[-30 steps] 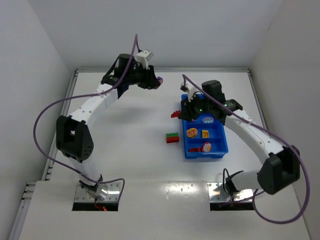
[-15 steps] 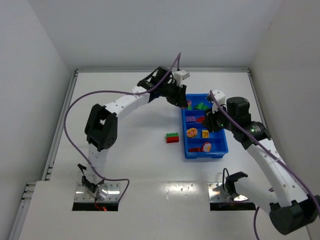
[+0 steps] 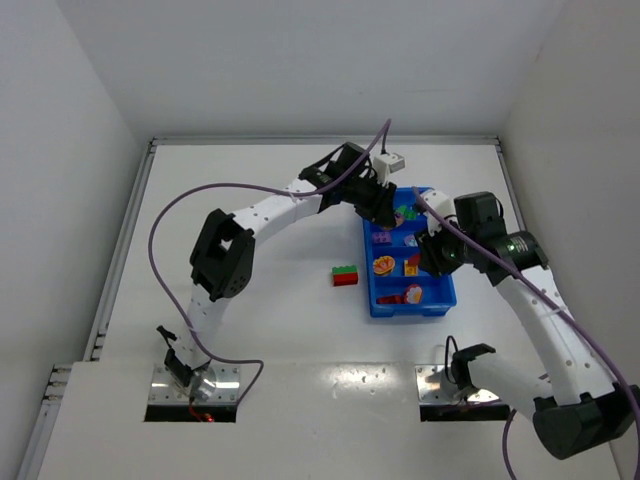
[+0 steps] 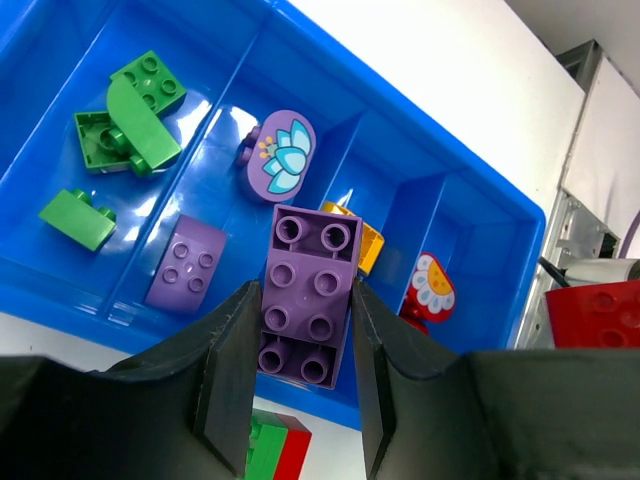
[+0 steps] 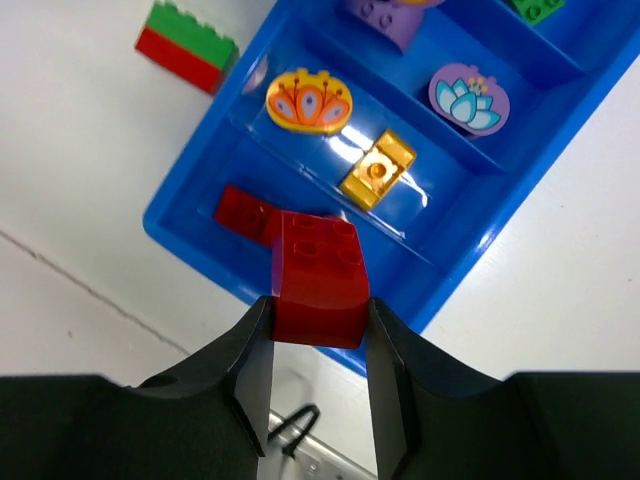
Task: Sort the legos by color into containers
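My left gripper (image 4: 303,330) is shut on a purple brick (image 4: 308,295) and holds it above the blue tray (image 4: 40,110), over its purple section. My right gripper (image 5: 320,320) is shut on a red brick (image 5: 318,278) above the tray's (image 5: 200,200) near red section, where another red brick (image 5: 245,212) lies. From above, the left gripper (image 3: 383,213) is over the tray's (image 3: 412,312) far left and the right gripper (image 3: 432,258) over its right side. The sections hold green bricks (image 4: 130,110), a purple brick (image 4: 186,265), a yellow brick (image 5: 378,168) and round printed pieces.
A green-and-red brick (image 3: 344,275) lies on the white table just left of the tray; it also shows in the right wrist view (image 5: 186,46) and the left wrist view (image 4: 275,450). White walls enclose the table on three sides.
My left arm swung right from the back of the table to above the tray, purple brick in its jaws. My right gripper carried the red brick across the tray to its right side.
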Available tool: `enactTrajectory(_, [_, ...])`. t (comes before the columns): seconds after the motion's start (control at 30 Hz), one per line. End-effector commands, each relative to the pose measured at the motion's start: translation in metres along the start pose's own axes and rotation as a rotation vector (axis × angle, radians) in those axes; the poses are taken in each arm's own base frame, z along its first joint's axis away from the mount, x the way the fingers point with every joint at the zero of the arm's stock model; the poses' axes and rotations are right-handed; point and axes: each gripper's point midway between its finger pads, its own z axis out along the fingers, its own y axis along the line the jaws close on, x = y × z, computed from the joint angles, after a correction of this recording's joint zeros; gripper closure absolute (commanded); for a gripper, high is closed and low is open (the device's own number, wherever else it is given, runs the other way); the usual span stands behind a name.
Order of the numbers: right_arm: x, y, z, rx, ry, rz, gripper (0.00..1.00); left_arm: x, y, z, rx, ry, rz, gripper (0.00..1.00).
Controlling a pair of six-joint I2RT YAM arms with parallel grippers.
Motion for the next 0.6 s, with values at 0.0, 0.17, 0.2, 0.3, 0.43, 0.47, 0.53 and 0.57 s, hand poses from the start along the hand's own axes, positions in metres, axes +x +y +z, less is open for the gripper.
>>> enactTrajectory(0.0, [0.007,0.0,-0.015,-0.03,0.06,-0.126,1.0,-0.023,-0.006,-0.005,-0.005,-0.054,0.042,1.0])
enactTrajectory(0.17, [0.031,0.004,-0.022,-0.058,0.113,-0.216,1.0,-0.023,-0.003,-0.005,-0.019,-0.057,0.042,1.0])
enactTrajectory(0.2, [0.04,0.004,-0.019,-0.064,0.151,-0.22,1.0,-0.023,-0.003,-0.005,-0.019,-0.057,0.042,1.0])
enactTrajectory(0.3, [0.05,-0.002,-0.012,-0.044,0.192,-0.226,1.0,-0.023,-0.003,-0.005,-0.019,-0.057,0.042,1.0])
enactTrajectory(0.43, [0.06,-0.012,0.001,-0.013,0.251,-0.233,1.0,-0.027,-0.004,-0.008,-0.027,-0.066,0.056,1.0])
enactTrajectory(0.47, [0.061,-0.014,0.002,-0.005,0.264,-0.233,1.0,-0.025,-0.004,-0.008,-0.028,-0.058,0.051,1.0])
enactTrajectory(0.53, [0.061,-0.015,0.008,-0.006,0.267,-0.233,1.0,-0.021,-0.001,-0.007,-0.038,-0.052,0.046,1.0])
enactTrajectory(0.57, [0.063,-0.017,0.01,-0.002,0.284,-0.232,1.0,-0.025,-0.003,-0.01,-0.037,-0.06,0.06,1.0])
